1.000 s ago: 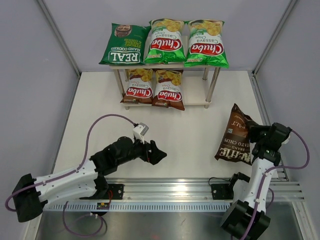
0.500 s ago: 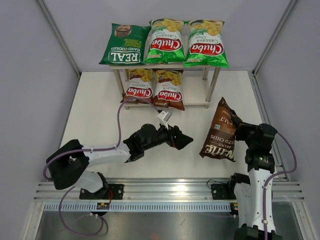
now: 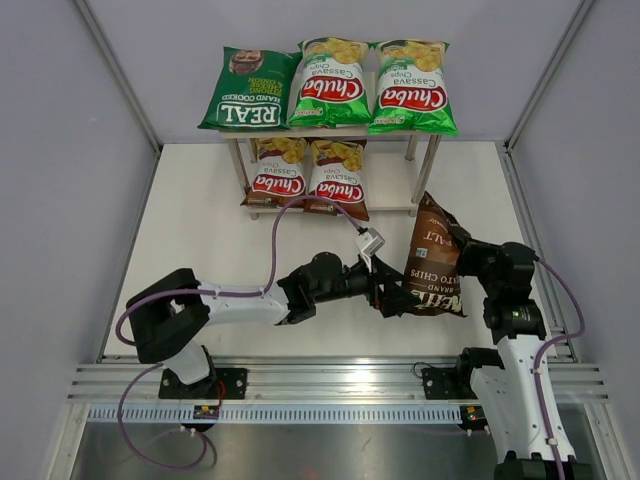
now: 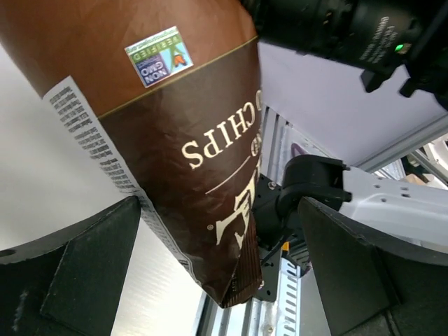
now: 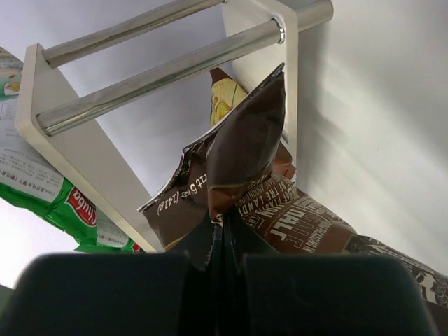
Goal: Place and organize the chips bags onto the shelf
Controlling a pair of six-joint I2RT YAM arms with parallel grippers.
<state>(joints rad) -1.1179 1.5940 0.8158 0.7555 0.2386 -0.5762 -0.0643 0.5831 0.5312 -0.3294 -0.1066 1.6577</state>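
We find bare board at the right end of the shelf [image 3: 398, 197], lower tier, beside two red-brown bags [image 3: 337, 182]; three green bags [image 3: 330, 85] fill the top. The brown bag [image 3: 432, 262] and left gripper [image 3: 392, 298] stand before that gap.

Dark brown chips bag [image 4: 189, 140] (lettering upside down), between spread left gripper [image 4: 218, 210] fingers

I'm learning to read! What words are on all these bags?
"REAL": dark green bag, top of shelf.
"Chuba", "Cassava Chips": both bright green bags.
"Chuba": both brown-red bags.
"CHIPS", "NON GMO", "VERIFIED": dark brown bag.
Smaller print: too blurred to read.
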